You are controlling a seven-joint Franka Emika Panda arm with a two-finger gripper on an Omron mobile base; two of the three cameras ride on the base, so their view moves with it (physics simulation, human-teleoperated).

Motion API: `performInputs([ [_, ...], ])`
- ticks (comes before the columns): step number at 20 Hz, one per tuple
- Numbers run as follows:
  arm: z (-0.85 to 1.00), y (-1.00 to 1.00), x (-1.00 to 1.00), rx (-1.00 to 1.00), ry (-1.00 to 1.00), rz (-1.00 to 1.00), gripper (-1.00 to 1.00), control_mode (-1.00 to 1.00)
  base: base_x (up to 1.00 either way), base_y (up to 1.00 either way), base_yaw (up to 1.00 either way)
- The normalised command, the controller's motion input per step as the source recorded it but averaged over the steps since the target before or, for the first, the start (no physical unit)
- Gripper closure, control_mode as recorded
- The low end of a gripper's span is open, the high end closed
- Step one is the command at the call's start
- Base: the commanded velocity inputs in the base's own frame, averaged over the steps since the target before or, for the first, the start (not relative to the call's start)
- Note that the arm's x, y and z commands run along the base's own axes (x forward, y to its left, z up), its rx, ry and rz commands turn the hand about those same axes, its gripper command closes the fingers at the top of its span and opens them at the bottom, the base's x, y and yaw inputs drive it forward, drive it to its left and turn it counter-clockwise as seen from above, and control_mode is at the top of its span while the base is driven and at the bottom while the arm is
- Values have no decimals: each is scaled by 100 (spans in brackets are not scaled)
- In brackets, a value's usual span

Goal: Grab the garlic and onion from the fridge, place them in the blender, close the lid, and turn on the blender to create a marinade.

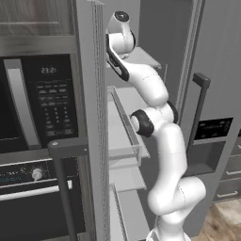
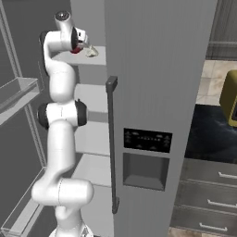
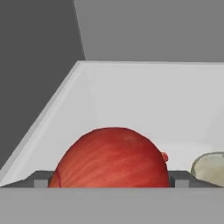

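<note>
Hand view: claw (image 3: 112, 181) straddling onion (image 3: 112, 157).

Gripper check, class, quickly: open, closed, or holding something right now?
Gripper: jaws wide, one either side of the red onion on the fridge shelf; whether they press on it yet cannot be told.
</note>
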Motion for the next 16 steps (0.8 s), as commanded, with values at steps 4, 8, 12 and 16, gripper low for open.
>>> performInputs([
  [4, -32, -17, -99, 1, -21, -2, 100, -100, 0, 0, 0],
  [8, -41, -30, -100, 2, -13, -6, 100, -100, 0, 0, 0],
  [12, -69, -26, -99, 1, -12, -1, 100, -100, 0, 0, 0],
  [16, -49, -14, -98, 0, -11, 0, 100, -100, 0, 0, 0],
])
